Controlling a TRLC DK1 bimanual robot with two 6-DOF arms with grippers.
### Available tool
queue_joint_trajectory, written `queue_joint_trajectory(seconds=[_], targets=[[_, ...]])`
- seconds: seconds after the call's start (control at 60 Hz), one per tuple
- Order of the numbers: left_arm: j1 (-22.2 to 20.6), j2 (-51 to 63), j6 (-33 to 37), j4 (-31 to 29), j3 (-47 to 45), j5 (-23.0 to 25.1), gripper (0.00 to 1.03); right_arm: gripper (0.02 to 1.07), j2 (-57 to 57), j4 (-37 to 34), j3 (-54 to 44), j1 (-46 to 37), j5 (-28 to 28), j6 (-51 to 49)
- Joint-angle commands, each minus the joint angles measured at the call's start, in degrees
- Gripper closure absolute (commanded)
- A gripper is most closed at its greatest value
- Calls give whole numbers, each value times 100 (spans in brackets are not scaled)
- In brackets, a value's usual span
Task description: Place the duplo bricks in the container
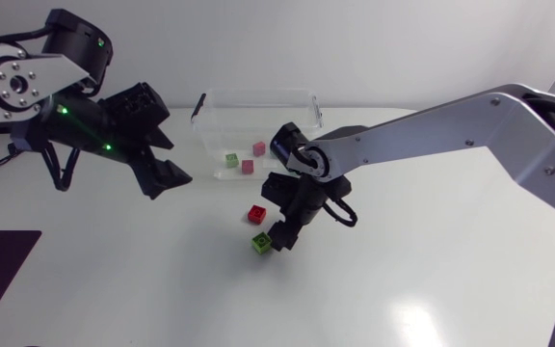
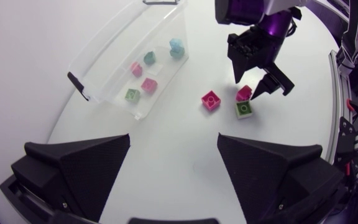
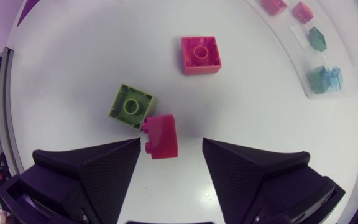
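While left gripper (image 2: 173, 142), right gripper (image 3: 171, 144) gape empty, green brick (image 3: 131, 106) abuts magenta brick (image 3: 160, 137).

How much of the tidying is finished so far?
Several bricks already lie in the clear container. The right gripper is open around a dark pink brick, not gripping it. That one, a green brick and a red brick are left on the table.

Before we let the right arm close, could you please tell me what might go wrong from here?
The dark pink plastic brick lies tipped on its side between the open jaws of the right arm, against the lime green brick. Closing could grip it askew or drag the green one along. The open jaws of the left arm hover near the clear plastic container, so the carry path may be crowded.
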Motion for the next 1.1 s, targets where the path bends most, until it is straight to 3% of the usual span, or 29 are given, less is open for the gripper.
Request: queue_joint_trajectory(seconds=[0.0,0.167,0.25,0.567,0.817,1.083], targets=[[-28,-55,207,-53,-316,23,6,63,201,-113,125,44,-85,-154],[-476,138,136,-18,-579,32,5,88,271,-104,134,88,-94,-145],[-793,341,-4,131,-702,32,5,91,166,-96,64,88,-94,-101],[-1575,1501,-567,606,-650,-3,5,92,-1399,19,-595,-228,-85,75],[-1742,2107,-927,887,-404,-91,5,92,-2084,150,-472,-562,-85,382],[-1830,2511,-1314,1309,-157,-135,6,92,-2216,748,-376,-993,-129,839]])
